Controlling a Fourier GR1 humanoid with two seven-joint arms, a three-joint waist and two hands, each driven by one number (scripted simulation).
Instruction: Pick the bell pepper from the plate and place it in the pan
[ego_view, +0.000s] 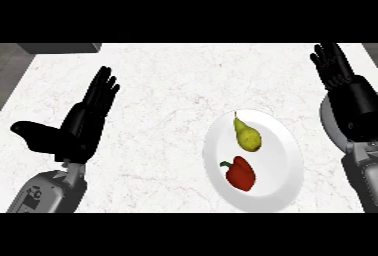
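Both my hands open, nothing held.
My left hand (83, 120) is flat, fingers straight and pointing away from me with a slight rightward lean, thumb splayed wide out to its left; grey forearm comes up behind it from the lower edge. My right hand (345, 85) sits at the far right edge, fingers straight and up, tilted a bit leftward, grey forearm below it, partly cut off.

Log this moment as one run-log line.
bell pepper on plate beside pear | left hand open | right hand open | pan partly seen behind right hand
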